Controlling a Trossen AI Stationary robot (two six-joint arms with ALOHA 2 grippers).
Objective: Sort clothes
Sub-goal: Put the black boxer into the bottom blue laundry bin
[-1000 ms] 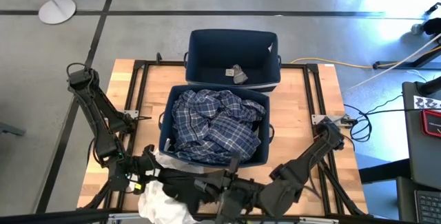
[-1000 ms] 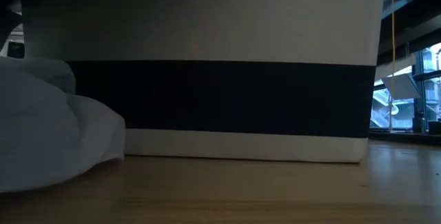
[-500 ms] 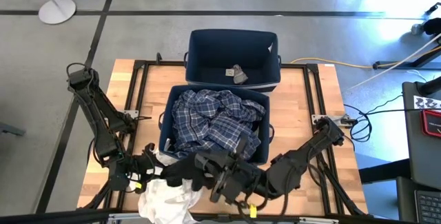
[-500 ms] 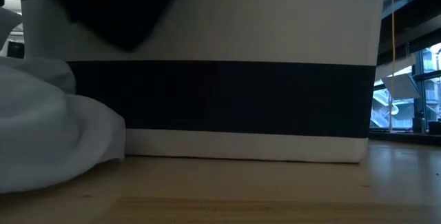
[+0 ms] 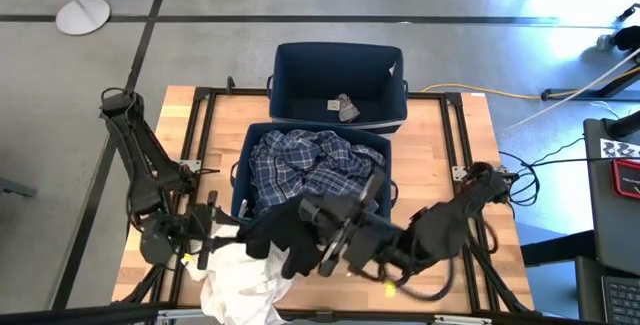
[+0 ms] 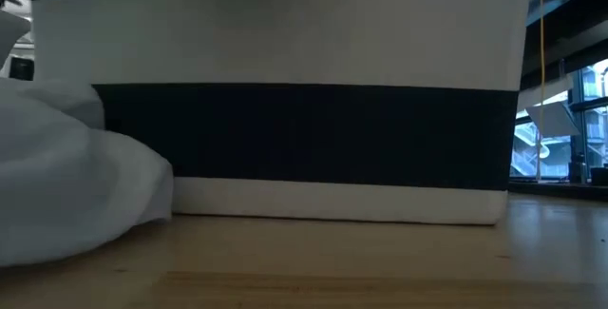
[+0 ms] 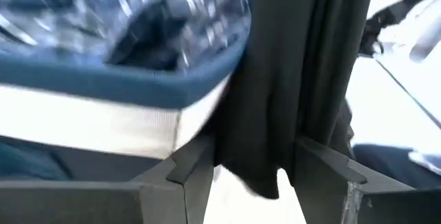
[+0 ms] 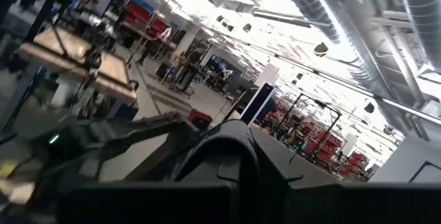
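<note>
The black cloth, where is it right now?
In the high view the black cloth hangs from the right gripper over the front edge of the near bin, right beside the white cloth on the table.

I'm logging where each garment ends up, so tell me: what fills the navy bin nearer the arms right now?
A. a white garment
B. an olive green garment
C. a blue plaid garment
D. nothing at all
C: the high view shows the blue plaid garment heaped inside the nearer navy bin, while the white garment lies outside it on the table.
</note>
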